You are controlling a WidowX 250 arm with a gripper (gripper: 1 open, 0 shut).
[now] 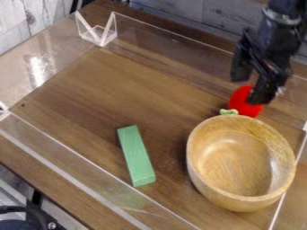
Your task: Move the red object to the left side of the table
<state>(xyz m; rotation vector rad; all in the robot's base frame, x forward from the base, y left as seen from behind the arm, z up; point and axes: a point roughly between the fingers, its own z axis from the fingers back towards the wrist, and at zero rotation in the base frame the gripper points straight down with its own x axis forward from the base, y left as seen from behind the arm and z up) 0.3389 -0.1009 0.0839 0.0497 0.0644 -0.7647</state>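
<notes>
So here's the count: one red object [249, 101], one wooden bowl [240, 161], one green block [135, 154], and a single gripper [260, 82] working over a dark wood-grain tabletop [132, 94] with low clear acrylic walls [72, 189] round the edges. The red object sits on the right side of the tabletop, just behind the bowl's far rim, close enough that they look like they're touching. The gripper is pointing down right over it, jaws spread wide, one finger in front of the top of the fruit. It isn't clamped on anything as far as I can see. The green block lies flat to the left of the bowl, well apart from the red object. One little clear bracket [96, 29] stands at the far left corner.
</notes>
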